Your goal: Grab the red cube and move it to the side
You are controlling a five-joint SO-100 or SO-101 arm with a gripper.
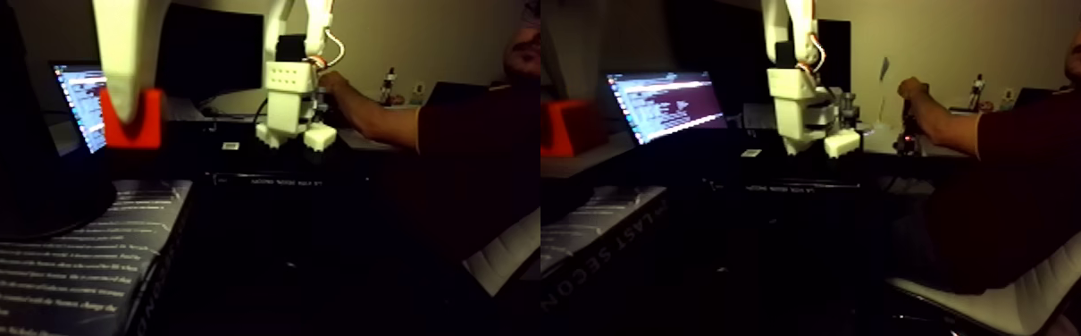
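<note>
Toward the upper left of the fixed view, the white gripper (129, 105) pinches the red cube (138, 125), a plain bright red-orange block, its finger covering the cube's middle. The cube is above a dark book (74, 259), a lit laptop (79, 103) behind it.

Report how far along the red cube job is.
Done: the grab looks made; the white gripper sits over the red cube in the left half of the fixed view. In hand: the cube seems held. Left: setting it down aside; no release visible yet.
</note>
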